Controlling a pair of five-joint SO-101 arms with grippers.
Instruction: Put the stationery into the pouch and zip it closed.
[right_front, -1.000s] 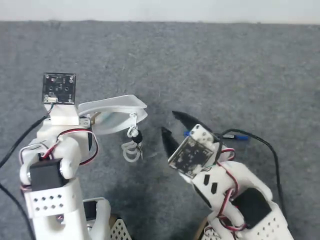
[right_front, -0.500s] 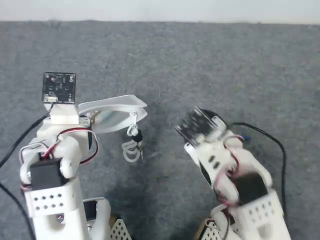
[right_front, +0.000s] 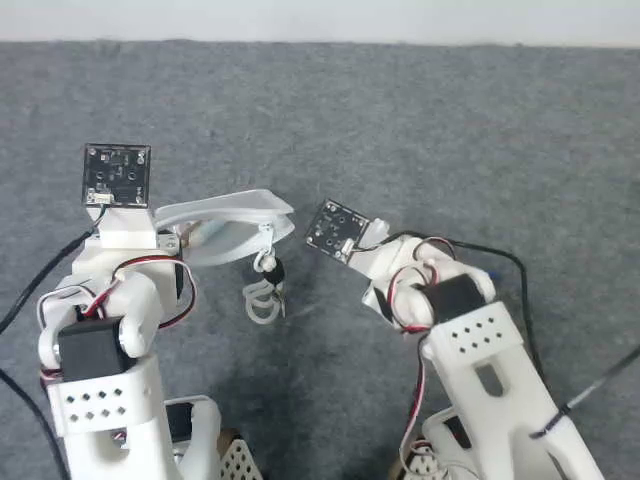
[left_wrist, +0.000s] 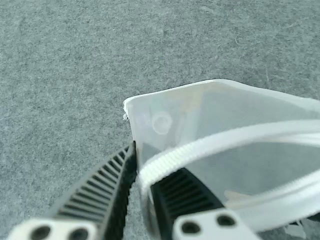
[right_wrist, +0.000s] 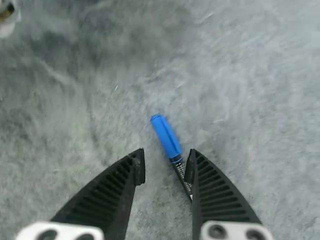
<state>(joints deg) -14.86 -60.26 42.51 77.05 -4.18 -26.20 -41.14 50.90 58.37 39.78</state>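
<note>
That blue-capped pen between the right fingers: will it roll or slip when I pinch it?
Probably stiff and light: the pen is slim. Its round barrel could roll, though the fuzzy carpet should damp that. The smooth cap may slip.

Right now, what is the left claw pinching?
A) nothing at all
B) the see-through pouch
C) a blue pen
B: the left claw is shut on the pouch at its corner, while the pen lies loose by the open right claw.
</note>
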